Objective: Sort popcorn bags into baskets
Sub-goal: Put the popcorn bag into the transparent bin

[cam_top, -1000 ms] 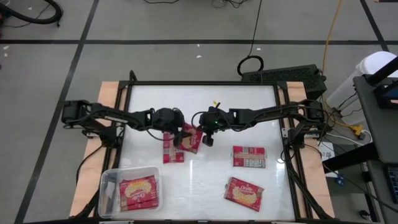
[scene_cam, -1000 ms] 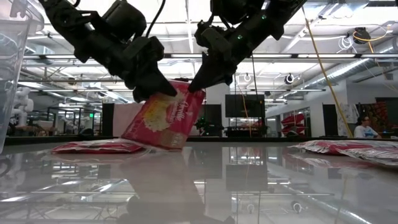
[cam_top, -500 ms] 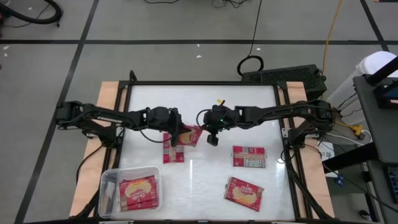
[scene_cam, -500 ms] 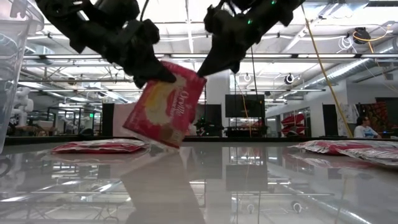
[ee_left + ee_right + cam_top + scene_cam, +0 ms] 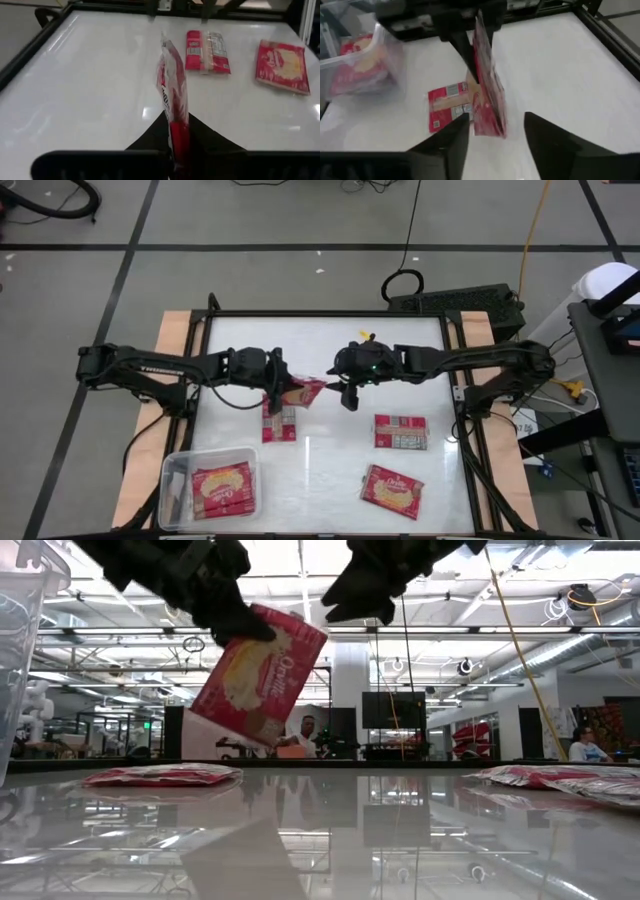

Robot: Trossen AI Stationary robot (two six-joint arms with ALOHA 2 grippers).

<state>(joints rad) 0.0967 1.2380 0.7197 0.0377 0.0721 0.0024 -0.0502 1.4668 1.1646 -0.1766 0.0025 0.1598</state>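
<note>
tub (image 5: 172, 476) at near-left desk corner, one bag inside | left gripper (image 5: 276, 383) clamped on bag (image 5: 303, 392), held edge-up above desk, tub nearer this arm | right gripper (image 5: 349, 395) spread apart, clear of bag, just right

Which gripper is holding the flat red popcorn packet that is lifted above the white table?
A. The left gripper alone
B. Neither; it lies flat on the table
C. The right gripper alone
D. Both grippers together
A. The left gripper is clamped on the raised red popcorn packet, while the right gripper stands open and apart from it, with nothing between its fingers.
</note>
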